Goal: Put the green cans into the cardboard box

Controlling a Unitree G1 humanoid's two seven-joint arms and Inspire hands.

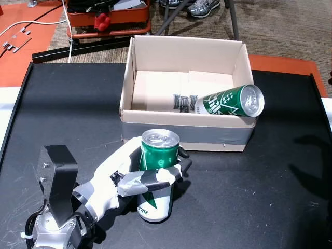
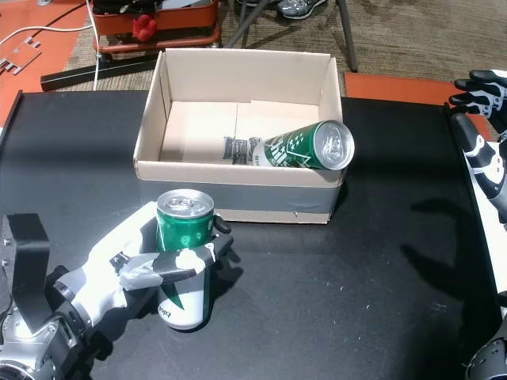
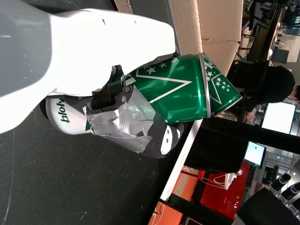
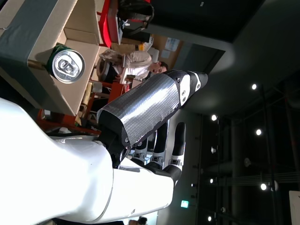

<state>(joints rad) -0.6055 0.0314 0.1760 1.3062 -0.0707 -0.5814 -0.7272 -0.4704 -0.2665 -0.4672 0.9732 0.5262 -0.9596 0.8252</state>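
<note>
L hand (image 1: 136, 174): at the near-left part of the black tabletop (image 1: 249, 197), fingers wrapped round the upright can (image 1: 157, 174). Can stands on its base on the tabletop, top rim up, just in front of the box's near wall. In both head views the tape-wrapped thumb (image 2: 158, 267) crosses the can's front at mid-height; the other fingers curl round the far side, tips showing at the can's right. L wrist view confirms the grasp: thumb pressed on the can (image 3: 183, 89), palm against its side.

Cardboard box (image 1: 155, 122): open-topped, toward the far edge of the tabletop, approx. centre. Grey tape band runs along the near wall. Printed label lies on the box floor.

Second can (image 1: 231, 101): on its side inside the box at the near-right corner, tilted, top end raised and poking over the rim, facing right. Also seen in the R wrist view (image 4: 65, 65), lid toward the camera.

R hand (image 2: 485, 119): off the right edge of the tabletop, near its far-right corner, well apart from box and cans. R wrist view shows fingers (image 4: 164, 140) extended, spread, holding nothing; thumb wrapped in grey tape.
</note>
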